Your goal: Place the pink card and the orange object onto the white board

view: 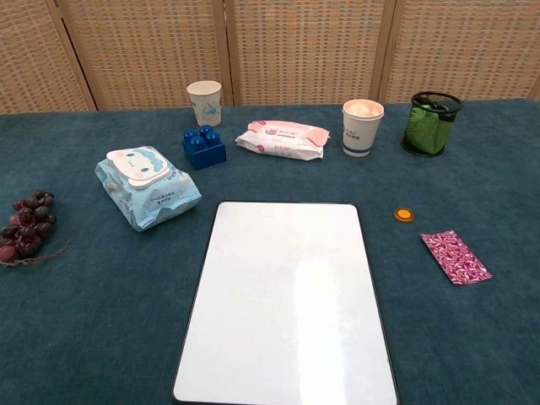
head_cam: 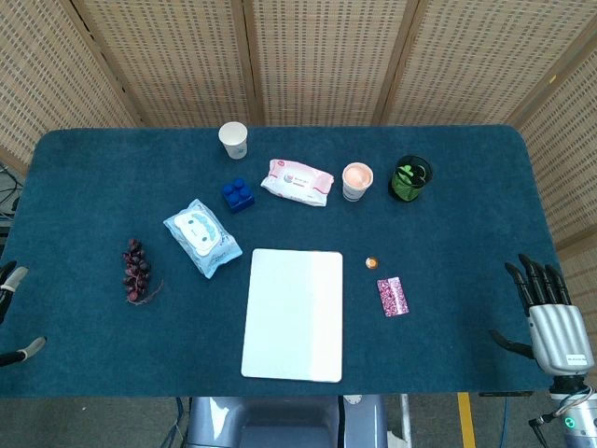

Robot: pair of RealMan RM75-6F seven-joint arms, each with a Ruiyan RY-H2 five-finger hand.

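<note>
Blue tablecloth, white board (head_cam: 293, 314) bare. Right hand (head_cam: 548, 313) was spread and empty; left hand (head_cam: 11, 280) too cropped to tell. The flat pink card (head_cam: 393, 296) and tiny orange object (head_cam: 371, 262) could easily slip the fingers.

White board (view: 287, 295) lying flat on the blue desk (view: 84, 337), small orange object (view: 403, 214) just off its upper right corner, pink card (view: 456, 256) further right, grapes (view: 27, 228) at far left, two wipe packs (view: 148, 187), blue block (view: 203, 148), two paper cups (view: 205, 102) and mesh holder (view: 434, 123) behind
</note>
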